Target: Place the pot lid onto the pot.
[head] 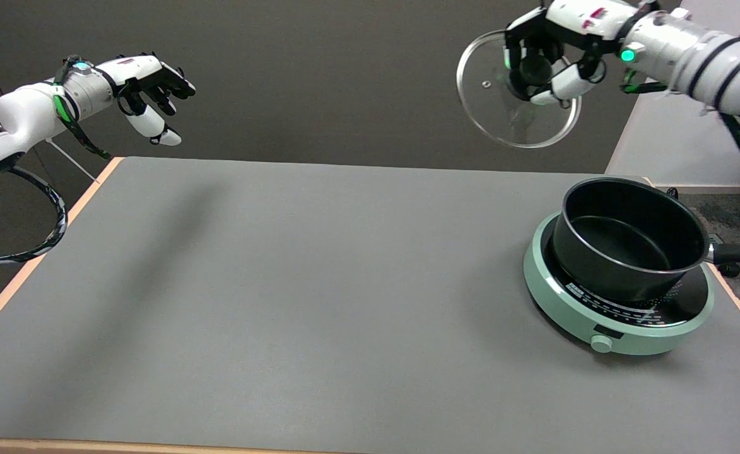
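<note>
A black pot (628,239) with a long black handle stands open on a round pale-green hotplate (619,315) at the table's right side. High above and behind it, my right hand (549,60) holds a round glass pot lid (489,94) by its black knob. The lid hangs tilted in the air, its top facing the camera, well clear of the pot's rim.
The grey table (281,284) stretches left of the hotplate, with wooden edges at left and right. The idle left hand (149,88) hangs in the air at the upper left. A white panel (679,145) stands behind the table's right corner.
</note>
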